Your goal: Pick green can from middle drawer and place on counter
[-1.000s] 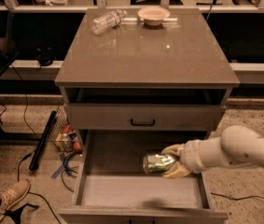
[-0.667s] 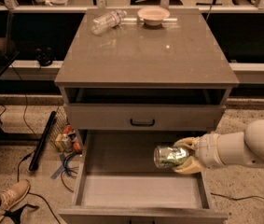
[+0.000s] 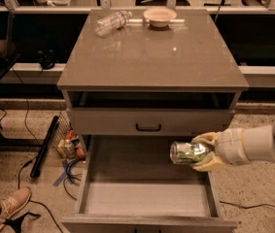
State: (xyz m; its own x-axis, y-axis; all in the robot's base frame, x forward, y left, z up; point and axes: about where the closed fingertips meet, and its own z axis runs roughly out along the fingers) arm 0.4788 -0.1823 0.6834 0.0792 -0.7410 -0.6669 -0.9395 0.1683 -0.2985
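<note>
a: where is the small shiny green and silver metal can (image 3: 186, 152)?
b: the robot's two-finger gripper (image 3: 201, 153) has it. the can lies on its side, and one round silver end faces left.
a: how do the fingers hold it?
b: the tan fingers (image 3: 206, 139) are closed tight on the can, one above it and one below it. nothing but the can is between them.
a: and where is the gripper?
b: it is at the right side of the wide pale grey wooden middle drawer (image 3: 142, 198), which is pulled out and open. the gripper and the can show in front of the drawer's right wall, near the back. the can looks lifted up off the drawer's flat floor. the fat white arm (image 3: 263, 142) comes in from the right edge.
a: what is above the drawer?
b: a thinner closed drawer front with a black curved handle (image 3: 148, 127), then an open gap, then the broad glossy grey-brown counter top (image 3: 151, 57). the can is well below that top and apart from it.
a: what sits on the top?
b: a clear plastic water bottle (image 3: 111, 22) lies on its side at the back left. a small pale round bowl (image 3: 160, 16) stands near it, at the back middle.
a: and on the ground?
b: a long black stick (image 3: 43, 148) lies left of the cabinet, and a brown shoe (image 3: 8, 204) is in the bottom left corner.
</note>
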